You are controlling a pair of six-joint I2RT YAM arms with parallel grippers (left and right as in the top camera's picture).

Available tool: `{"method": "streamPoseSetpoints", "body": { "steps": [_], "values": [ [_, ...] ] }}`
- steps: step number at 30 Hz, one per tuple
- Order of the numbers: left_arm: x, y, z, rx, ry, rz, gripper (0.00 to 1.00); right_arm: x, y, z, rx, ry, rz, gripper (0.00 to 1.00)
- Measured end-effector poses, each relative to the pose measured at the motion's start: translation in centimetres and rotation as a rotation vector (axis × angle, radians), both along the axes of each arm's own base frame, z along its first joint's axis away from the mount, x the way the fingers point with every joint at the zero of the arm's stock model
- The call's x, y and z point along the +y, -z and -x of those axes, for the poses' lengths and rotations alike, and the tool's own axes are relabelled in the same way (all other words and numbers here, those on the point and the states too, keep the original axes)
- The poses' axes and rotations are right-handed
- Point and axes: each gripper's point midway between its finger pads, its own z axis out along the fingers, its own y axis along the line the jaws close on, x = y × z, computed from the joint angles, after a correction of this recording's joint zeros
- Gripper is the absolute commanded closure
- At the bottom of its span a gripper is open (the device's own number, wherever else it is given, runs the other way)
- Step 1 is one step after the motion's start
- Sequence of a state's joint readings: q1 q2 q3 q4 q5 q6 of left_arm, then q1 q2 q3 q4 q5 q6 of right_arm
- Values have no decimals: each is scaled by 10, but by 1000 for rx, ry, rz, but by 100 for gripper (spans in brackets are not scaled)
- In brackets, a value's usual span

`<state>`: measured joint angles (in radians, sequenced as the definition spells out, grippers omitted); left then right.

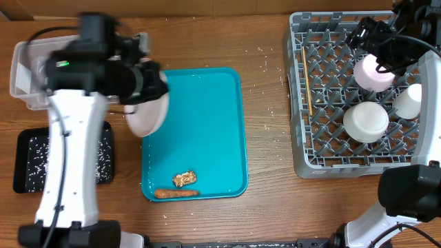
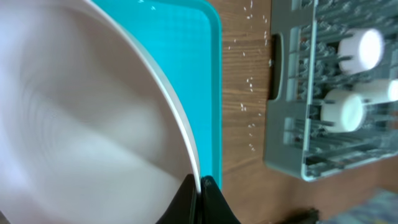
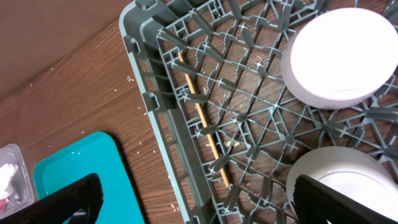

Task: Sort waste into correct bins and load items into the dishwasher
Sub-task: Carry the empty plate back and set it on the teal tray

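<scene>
My left gripper is shut on the rim of a pale pink plate, held tilted above the left edge of the teal tray. In the left wrist view the plate fills the left, its rim pinched between my fingertips. An orange carrot and a brown food lump lie at the tray's near end. The grey dishwasher rack holds a bowl, a cup, a small dish and a wooden stick. My right gripper hangs open over the rack, empty.
A clear tub stands at the far left, with a black tray holding rice grains in front of it. Loose rice dots the wood between the teal tray and the rack. The stick lies along the rack's left side.
</scene>
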<state>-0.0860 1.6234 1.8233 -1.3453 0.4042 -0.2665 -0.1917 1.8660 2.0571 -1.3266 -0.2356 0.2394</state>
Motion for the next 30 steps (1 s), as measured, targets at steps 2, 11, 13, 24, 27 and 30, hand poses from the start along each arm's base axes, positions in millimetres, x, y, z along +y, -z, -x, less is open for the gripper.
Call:
{"method": "streamPoseSetpoints", "body": {
  "steps": [2,11,13,24,27,30],
  "values": [
    [-23,8,-7,-16,43,-43,96,0,0,0,0,1,0,0],
    [-73,86,-23,86,100,-281,96,0,0,0,0,1,0,0],
    [-80,105,-25,124,113,-303,96,0,0,0,0,0,0,0],
    [-99,175,-26,254,159,-367,62,0,0,0,0,0,0,0],
    [-100,175,-28,251,153,-363,56,0,0,0,0,0,0,0],
    [-99,175,-26,257,155,-365,56,0,0,0,0,0,0,0]
  ]
}}
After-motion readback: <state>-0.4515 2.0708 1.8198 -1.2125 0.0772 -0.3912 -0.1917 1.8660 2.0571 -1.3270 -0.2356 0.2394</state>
